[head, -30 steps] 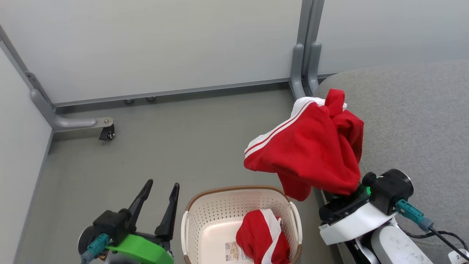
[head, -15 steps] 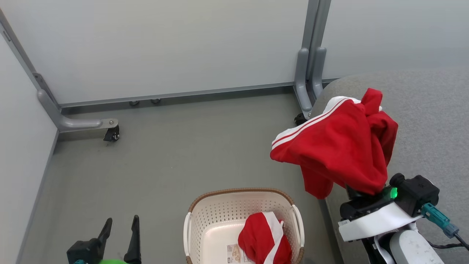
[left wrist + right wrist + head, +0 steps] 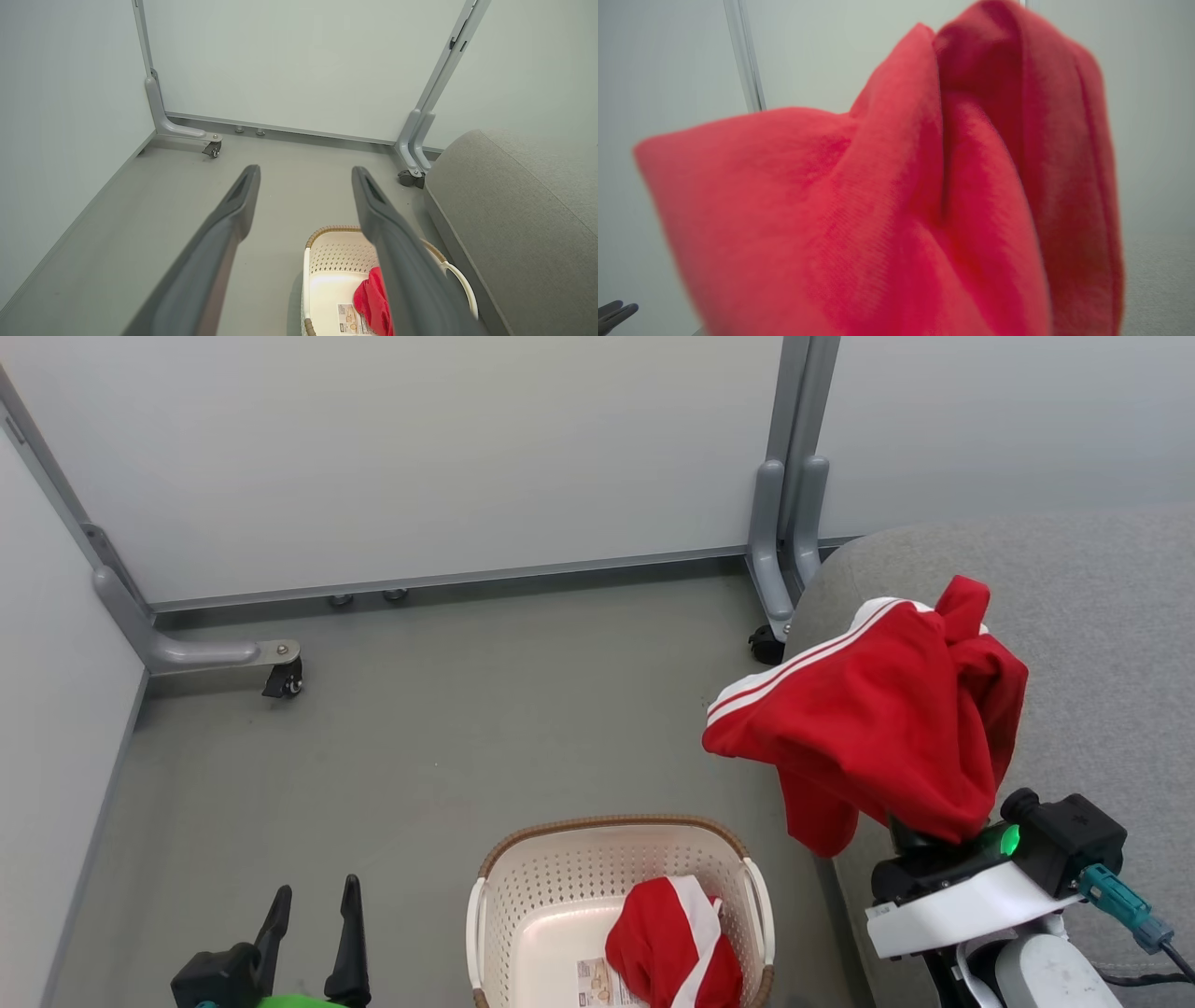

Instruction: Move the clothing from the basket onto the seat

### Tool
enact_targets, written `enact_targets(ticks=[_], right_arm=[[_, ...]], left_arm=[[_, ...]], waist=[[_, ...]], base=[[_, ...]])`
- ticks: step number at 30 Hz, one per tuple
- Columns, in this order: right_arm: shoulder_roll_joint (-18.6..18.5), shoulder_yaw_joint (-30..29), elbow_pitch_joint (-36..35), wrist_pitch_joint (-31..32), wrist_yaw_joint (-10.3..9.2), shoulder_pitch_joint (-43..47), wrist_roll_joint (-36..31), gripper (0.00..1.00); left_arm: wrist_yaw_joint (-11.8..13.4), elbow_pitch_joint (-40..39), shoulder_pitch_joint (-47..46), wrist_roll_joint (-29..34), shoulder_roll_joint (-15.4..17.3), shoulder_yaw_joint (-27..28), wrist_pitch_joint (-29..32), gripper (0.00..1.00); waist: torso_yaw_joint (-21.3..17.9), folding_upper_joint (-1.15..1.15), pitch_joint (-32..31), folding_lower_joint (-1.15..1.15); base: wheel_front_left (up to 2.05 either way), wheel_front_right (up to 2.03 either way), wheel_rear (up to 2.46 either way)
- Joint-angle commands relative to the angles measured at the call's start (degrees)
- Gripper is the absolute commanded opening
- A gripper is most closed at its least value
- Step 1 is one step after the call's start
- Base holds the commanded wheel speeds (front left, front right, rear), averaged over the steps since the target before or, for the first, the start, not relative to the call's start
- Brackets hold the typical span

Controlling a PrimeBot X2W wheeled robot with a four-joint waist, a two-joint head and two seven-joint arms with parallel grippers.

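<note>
The right gripper (image 3: 926, 859), fingers buried so I cannot tell their grip, holds a red striped garment (image 3: 868, 719) above the grey seat (image 3: 1102, 616); lowering and letting go should come next.

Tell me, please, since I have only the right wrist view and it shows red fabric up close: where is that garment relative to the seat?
Observer: In the head view the held garment hangs from the right gripper at the seat's rounded corner, its striped end out over the floor.
Operator: Thank you. Is anything left in the basket?
Observer: Yes, a second garment, red and white, lies against the right side of the basket, beside a paper label.
Operator: And the left gripper?
Observer: The left gripper is open and holds nothing, low to the left of the basket.
</note>
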Motion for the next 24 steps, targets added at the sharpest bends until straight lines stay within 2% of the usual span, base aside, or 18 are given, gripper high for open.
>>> enact_targets(ticks=[1,17,24], right_arm=[[0.0,0.0,0.0,-0.2,0.00,-0.4,0.0,0.00],[-0.7,0.3,0.1,-0.2,0.00,-0.6,0.3,0.00],[-1.4,0.1,0.1,-0.2,0.00,-1.0,0.0,0.00]], left_arm=[[-0.1,-0.1,0.7,-0.1,0.0,-0.1,0.0,1.00],[-0.1,-0.3,0.9,-1.4,-0.2,-1.3,0.0,1.00],[-0.1,-0.6,1.0,-1.6,-0.2,-1.8,0.0,1.00]], waist=[[-0.1,0.00,0.0,0.00],[-1.4,0.00,0.0,0.00],[-4.6,0.00,0.4,0.00]], base=[[0.00,0.00,0.00],[0.00,0.00,0.00],[0.00,0.00,0.00]])
